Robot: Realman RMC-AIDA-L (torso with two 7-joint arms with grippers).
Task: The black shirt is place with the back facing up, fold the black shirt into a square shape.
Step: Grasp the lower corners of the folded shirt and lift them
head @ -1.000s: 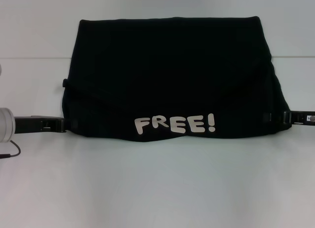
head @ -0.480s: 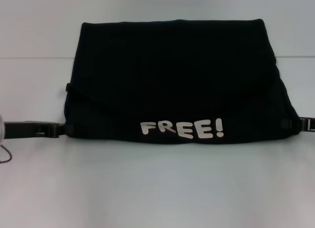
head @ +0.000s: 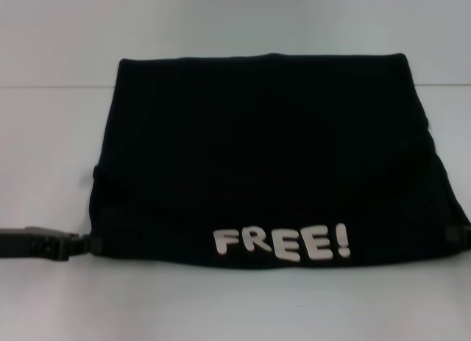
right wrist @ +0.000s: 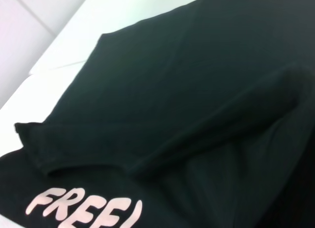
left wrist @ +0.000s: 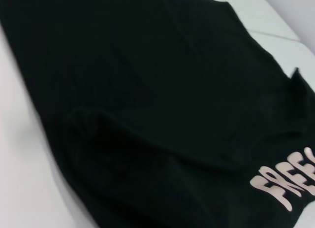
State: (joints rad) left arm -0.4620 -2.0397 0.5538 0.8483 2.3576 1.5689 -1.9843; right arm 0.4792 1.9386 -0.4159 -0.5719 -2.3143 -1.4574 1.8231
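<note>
head view: black shirt [head: 265,149] lies folded on the white table [head: 235,304], spread wide, its near hem toward the robot, white "free!" lettering [head: 282,243] on the near edge, right of middle.
head view, left: left gripper [head: 87,243] reaches in low from the left edge and meets the shirt's near left corner; its fingers are clamped on cloth.
head view, right: right gripper [head: 455,236] shows only as a small dark part at the shirt's near right corner, by the frame edge; cannot tell its finger state.
left wrist view: black shirt [left wrist: 147,90] fills most of the frame, a folded flap crossing it, pale lettering [left wrist: 288,183] at one corner, white table [left wrist: 19,188] beside it.
right wrist view: black shirt [right wrist: 197,90] with a raised fold ridge, lettering [right wrist: 86,208] at the frame edge, white table [right wrist: 44,46] beyond.
</note>
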